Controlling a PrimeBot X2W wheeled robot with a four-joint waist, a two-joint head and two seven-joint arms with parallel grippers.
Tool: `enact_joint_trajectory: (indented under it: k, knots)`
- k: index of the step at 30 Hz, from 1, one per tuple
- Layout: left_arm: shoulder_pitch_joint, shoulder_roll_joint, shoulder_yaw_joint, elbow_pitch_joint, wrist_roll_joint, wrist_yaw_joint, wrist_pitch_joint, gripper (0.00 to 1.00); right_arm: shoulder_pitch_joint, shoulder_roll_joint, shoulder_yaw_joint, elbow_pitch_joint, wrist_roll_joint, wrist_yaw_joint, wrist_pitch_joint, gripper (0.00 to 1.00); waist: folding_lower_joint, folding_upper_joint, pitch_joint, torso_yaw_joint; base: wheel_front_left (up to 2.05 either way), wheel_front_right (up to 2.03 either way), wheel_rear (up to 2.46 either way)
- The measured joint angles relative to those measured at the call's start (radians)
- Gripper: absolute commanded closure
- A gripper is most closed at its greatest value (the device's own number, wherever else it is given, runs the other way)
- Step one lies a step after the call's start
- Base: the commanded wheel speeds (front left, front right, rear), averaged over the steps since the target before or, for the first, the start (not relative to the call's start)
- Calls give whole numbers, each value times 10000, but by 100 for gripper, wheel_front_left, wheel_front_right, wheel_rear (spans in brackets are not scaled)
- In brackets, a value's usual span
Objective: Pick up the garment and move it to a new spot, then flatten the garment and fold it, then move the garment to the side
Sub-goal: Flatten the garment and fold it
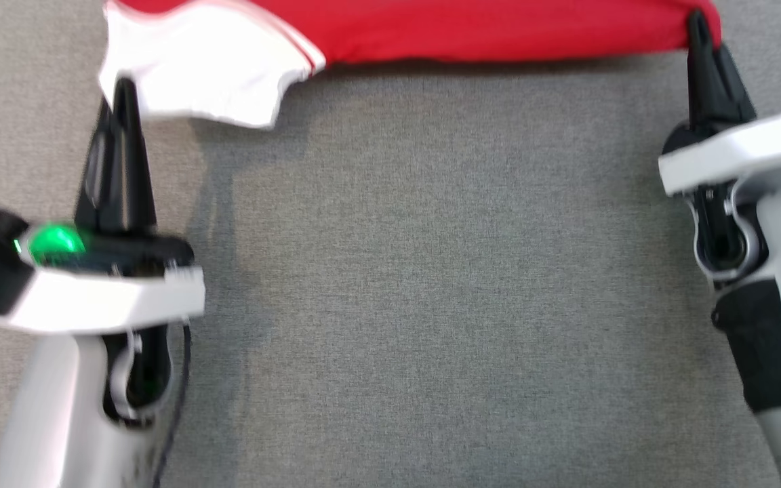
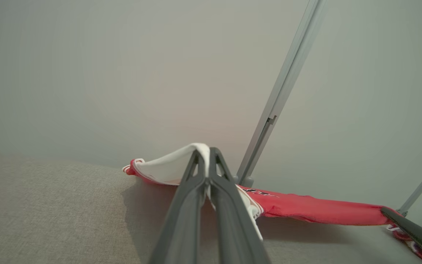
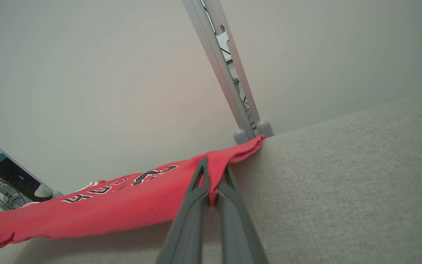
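The garment [image 1: 472, 27] is a red shirt with a white sleeve and black-and-white lettering, stretched across the far part of the grey table. My left gripper [image 1: 124, 88] is shut on the white sleeve edge at the upper left; in the left wrist view the white cloth [image 2: 170, 165] folds over between the fingers of my left gripper [image 2: 206, 152]. My right gripper [image 1: 697, 20] is shut on the red hem at the upper right. In the right wrist view my right gripper [image 3: 213, 167] pinches the red cloth [image 3: 123, 198], which hangs just above the table.
Grey fabric tabletop [image 1: 431, 271] fills the space between the arms. A metal frame post [image 3: 229, 73] rises behind the table's far edge against a pale wall. A second post [image 2: 284, 84] stands beyond the garment in the left wrist view.
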Motion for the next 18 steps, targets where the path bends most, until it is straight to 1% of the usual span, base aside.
enact_joint_trajectory:
  k: [5,9,13,18]
  knots:
    - [1801,-228,6,-598,-35,146,-56,100,1846,104,-792,-1396,-125,2,-25,100,0,0,-587,36,0,0,0]
    - [3034,-422,-100,-972,54,207,-69,100,3401,282,-1402,-2362,-506,2,-27,100,0,0,-1119,118,0,0,0]
    - [4100,-545,-251,-1290,151,272,-88,100,4860,545,-1864,-3108,-685,2,-31,100,0,0,-1689,235,0,0,0]
    - [5178,-623,-318,-1722,301,407,-92,100,6198,779,-2249,-3825,-874,0,-40,100,0,1,-2388,351,0,0,0]
